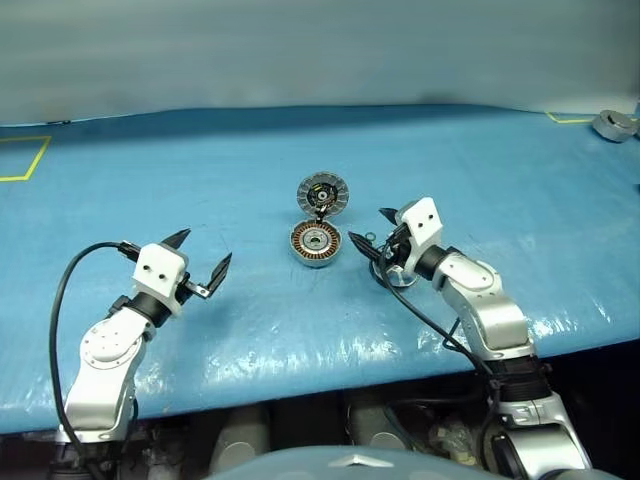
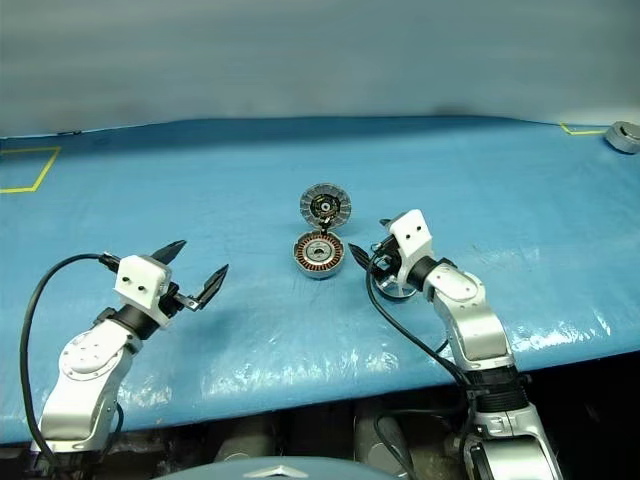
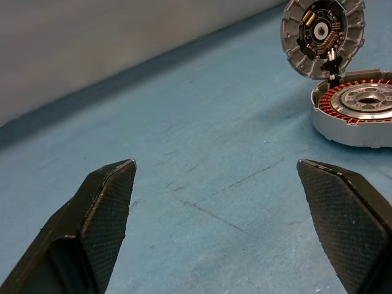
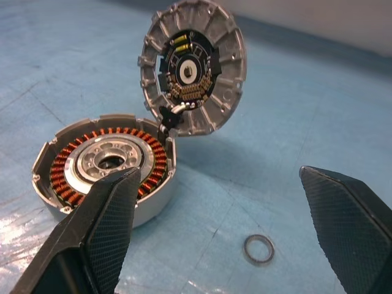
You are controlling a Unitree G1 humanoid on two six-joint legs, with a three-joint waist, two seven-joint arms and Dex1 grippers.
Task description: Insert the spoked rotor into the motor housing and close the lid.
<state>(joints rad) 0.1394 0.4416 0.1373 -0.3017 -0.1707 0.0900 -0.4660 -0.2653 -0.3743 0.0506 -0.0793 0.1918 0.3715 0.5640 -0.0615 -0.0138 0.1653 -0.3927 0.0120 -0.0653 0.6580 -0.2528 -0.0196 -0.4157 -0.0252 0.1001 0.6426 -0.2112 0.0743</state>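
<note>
Both grippers were wide open and empty, left (image 1: 203, 262) well off to the side, right (image 1: 372, 232) just beside the housing (image 1: 316, 243). Lid (image 1: 322, 193) stood tilted up behind the housing, joined by wires. Small ring (image 4: 259, 249) lay on the table (image 1: 300, 330) nearby.

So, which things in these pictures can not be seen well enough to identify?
- Silver round part below the right gripper: head views, the wrist covers most of it.
- Grey object at far right: too small, at the picture's edge.
- Lid: outer face turned away.
</note>
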